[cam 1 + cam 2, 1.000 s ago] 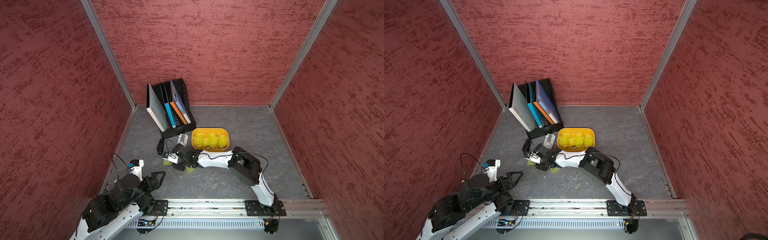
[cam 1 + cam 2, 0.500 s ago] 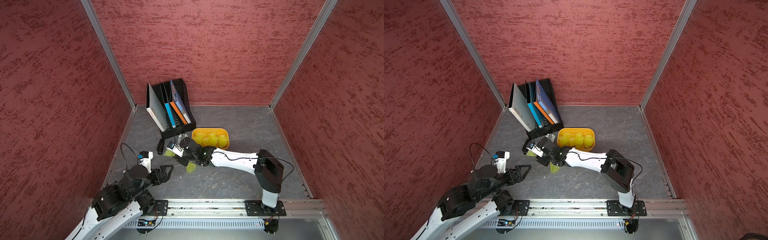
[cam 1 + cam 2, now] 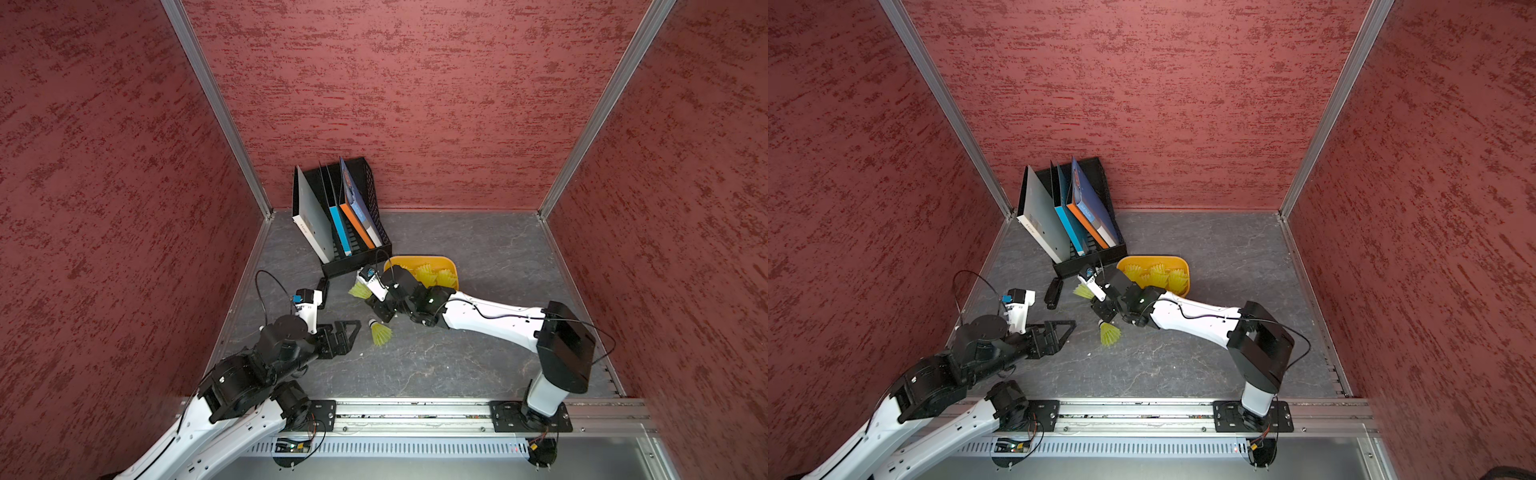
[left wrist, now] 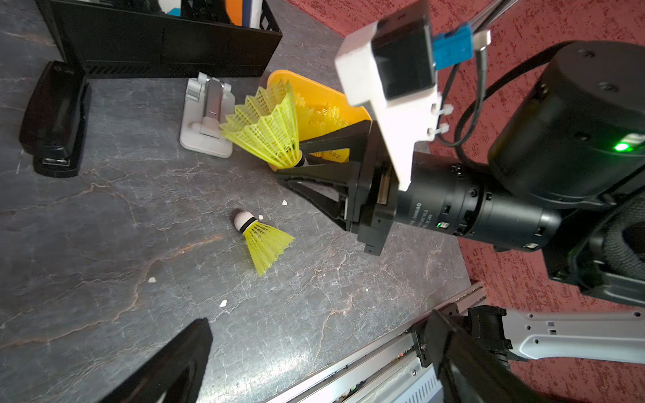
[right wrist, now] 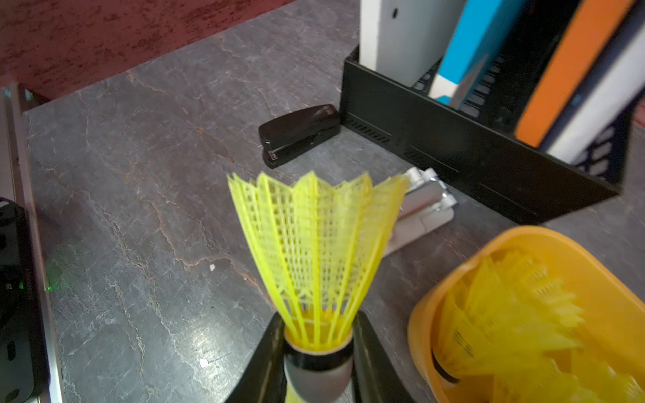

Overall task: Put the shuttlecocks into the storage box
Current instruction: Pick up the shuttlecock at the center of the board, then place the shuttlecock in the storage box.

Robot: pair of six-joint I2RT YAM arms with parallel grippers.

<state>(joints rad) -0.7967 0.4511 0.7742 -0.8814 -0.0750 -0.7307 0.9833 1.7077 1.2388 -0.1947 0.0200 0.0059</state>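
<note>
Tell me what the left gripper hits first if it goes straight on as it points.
Probably the loose shuttlecock lying on the table just ahead of the open left gripper, though its height above it is unclear.

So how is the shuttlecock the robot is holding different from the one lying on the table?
The held shuttlecock is pinched by its white tip in the right hand, up off the table; the loose shuttlecock lies on its side there, touched by nothing. The held one is beside the storage box; the loose one is nearer the open left hand. Both are yellow-green with a white tip and dark band.
</note>
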